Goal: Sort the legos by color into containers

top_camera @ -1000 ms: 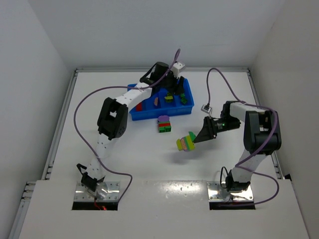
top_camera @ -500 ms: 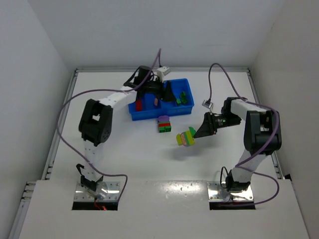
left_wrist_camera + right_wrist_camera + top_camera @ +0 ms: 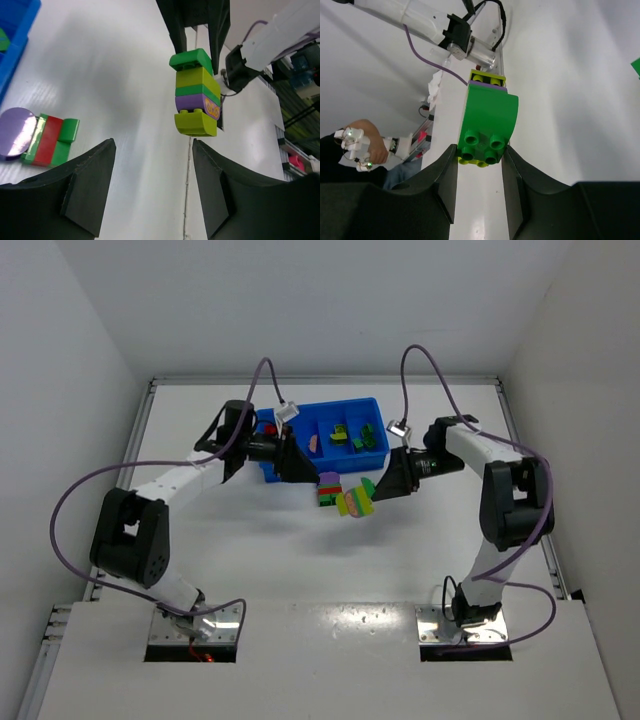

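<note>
Right gripper [image 3: 376, 492] clamping lego stack [image 3: 354, 504] above table [image 3: 300, 560], near edge of blue tray [image 3: 330, 405]

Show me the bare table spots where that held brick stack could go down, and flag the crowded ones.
Free: the broad table stretch between the two arm bases, and the strip behind the blue tray. Crowded: just before the tray, where the left gripper, right gripper, held brick stack and purple-red-green stack sit close.
</note>
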`<state>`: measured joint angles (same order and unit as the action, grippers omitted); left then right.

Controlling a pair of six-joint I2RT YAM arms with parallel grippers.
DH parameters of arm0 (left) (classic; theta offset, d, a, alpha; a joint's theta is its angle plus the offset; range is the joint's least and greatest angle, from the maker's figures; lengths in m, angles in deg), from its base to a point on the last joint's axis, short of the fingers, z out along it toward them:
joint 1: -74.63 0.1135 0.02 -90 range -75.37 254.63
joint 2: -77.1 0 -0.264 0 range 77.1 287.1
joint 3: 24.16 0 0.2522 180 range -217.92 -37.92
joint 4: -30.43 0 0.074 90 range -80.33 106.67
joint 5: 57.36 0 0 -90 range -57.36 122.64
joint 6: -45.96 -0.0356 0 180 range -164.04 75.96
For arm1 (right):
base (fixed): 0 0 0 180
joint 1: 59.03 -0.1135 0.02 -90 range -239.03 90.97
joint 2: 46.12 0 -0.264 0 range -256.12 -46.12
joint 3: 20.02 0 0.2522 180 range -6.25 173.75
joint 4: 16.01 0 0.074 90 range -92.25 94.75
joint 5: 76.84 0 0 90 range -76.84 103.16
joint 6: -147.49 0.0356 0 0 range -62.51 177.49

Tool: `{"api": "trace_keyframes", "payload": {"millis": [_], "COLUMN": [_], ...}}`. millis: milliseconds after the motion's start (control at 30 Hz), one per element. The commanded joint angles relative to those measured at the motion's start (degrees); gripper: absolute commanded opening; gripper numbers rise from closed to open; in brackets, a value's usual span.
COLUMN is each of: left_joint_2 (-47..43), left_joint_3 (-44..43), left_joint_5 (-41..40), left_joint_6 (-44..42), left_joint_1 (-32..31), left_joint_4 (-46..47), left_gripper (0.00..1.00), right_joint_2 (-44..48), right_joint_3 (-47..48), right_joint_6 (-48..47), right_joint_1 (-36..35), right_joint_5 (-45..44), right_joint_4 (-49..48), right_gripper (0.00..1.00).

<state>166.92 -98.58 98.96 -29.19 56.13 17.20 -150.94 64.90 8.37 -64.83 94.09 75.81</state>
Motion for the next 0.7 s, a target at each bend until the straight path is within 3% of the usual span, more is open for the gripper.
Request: {"api": "trace_keyframes", "payload": {"millis": [0, 400, 667], "left_joint_2": [-2.55, -0.52, 1.15], "left_joint_3": [1.16, 1.07, 0.55], "left_joint_5": [4.77, 12.68, 12.69], "left_joint_6": [-2.01, -2.02, -2.55], "left_joint_1": [-1.53, -6.89, -7.95], "left_joint_4": [2.45, 2.37, 1.84], "left_gripper": [0.69, 0.74, 0.74], "right_joint_2": [-0.3, -1.88, -1.88], "right_joint_3": [3.28, 4.34, 4.34], "right_joint_6": [-0.97, -0.97, -0.97], "right_joint_1": [-1.4, -3.78, -4.3], "right_joint_5": [4.5, 4.5, 4.5], "right_joint_4": [2.62, 2.62, 2.62], "right_gripper": [0.01, 0.01, 0.01]}}
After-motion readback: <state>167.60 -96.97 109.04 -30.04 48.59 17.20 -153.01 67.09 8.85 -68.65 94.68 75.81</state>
